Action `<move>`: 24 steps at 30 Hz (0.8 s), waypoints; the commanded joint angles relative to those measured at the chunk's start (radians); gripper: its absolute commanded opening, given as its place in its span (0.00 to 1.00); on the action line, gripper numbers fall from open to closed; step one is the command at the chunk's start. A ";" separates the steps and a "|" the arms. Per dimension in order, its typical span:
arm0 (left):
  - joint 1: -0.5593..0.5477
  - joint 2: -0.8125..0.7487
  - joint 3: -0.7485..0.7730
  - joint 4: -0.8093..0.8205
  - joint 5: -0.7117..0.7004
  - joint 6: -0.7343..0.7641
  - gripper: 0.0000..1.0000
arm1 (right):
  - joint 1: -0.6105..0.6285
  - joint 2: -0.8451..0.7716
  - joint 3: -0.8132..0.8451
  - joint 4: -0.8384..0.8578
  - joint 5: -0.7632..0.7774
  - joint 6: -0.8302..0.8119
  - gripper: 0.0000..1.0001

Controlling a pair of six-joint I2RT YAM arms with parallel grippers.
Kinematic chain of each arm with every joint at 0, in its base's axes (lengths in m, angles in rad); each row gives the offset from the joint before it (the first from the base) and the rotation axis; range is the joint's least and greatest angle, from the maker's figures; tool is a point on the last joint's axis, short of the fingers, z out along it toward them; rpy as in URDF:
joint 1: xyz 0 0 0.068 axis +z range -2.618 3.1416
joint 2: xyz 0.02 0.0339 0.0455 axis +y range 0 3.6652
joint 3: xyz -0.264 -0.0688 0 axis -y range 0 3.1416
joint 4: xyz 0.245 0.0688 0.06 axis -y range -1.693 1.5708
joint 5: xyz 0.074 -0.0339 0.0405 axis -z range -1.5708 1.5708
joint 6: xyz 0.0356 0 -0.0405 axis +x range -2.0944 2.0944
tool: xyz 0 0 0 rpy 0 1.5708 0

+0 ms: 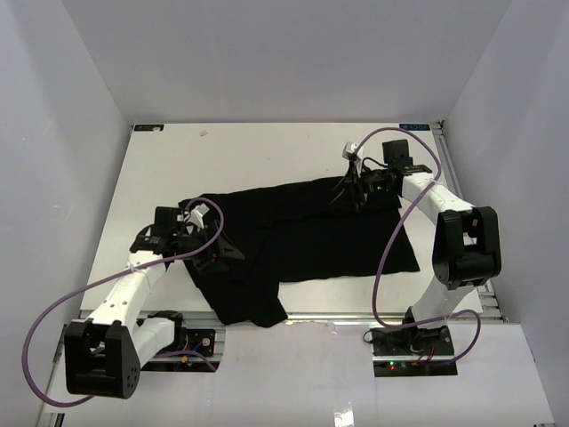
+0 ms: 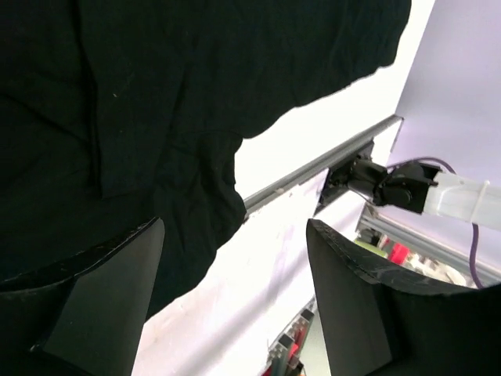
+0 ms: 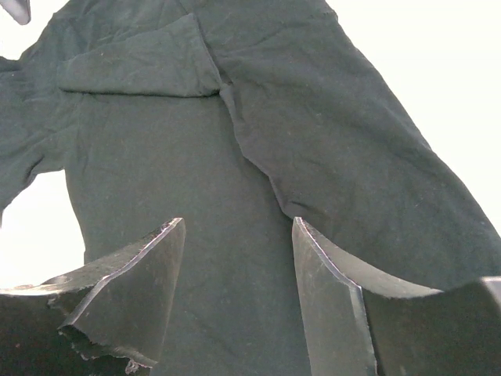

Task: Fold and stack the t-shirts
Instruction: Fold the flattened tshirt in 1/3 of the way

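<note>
Directly beneath both grippers, a black t-shirt (image 1: 311, 236) lies rumpled on the white table (image 1: 267, 151), one end under the left gripper (image 2: 235, 225), whose jaws stand wide apart and hold nothing, and the other end under the right gripper (image 3: 238, 221), also parted and empty just above the cloth.

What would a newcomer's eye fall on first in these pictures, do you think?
The black t-shirt, lying rumpled across the middle of the white table. The left gripper hangs open at its left edge, the right gripper open over its far right corner, neither holding cloth.
</note>
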 commanded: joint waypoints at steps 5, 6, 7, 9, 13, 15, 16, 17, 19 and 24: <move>-0.007 0.050 0.188 -0.002 -0.210 0.030 0.84 | -0.001 0.002 0.009 0.021 -0.027 0.007 0.64; -0.007 0.081 0.201 0.011 -0.223 0.045 0.84 | 0.001 0.000 0.007 0.027 -0.026 0.011 0.64; -0.007 0.143 0.223 0.030 -0.230 0.060 0.84 | 0.001 -0.001 0.003 0.032 -0.021 0.016 0.64; -0.006 0.205 0.235 0.104 -0.227 0.063 0.81 | -0.002 -0.009 0.001 0.035 -0.018 0.022 0.64; -0.022 0.392 0.316 0.175 -0.225 0.096 0.73 | -0.024 -0.028 -0.014 0.042 -0.012 0.037 0.64; -0.035 0.437 0.347 0.179 -0.239 0.102 0.72 | -0.041 -0.038 -0.019 0.059 -0.012 0.053 0.64; -0.041 0.458 0.359 0.176 -0.248 0.114 0.72 | -0.048 -0.043 -0.022 0.059 -0.012 0.053 0.64; -0.055 0.489 0.381 0.176 -0.259 0.119 0.72 | -0.064 -0.044 -0.025 0.058 -0.010 0.051 0.64; -0.070 0.517 0.398 0.175 -0.283 0.125 0.72 | -0.079 -0.051 -0.029 0.058 -0.007 0.051 0.64; -0.116 0.567 0.429 0.173 -0.381 0.122 0.73 | -0.105 -0.066 -0.051 0.053 -0.003 0.054 0.64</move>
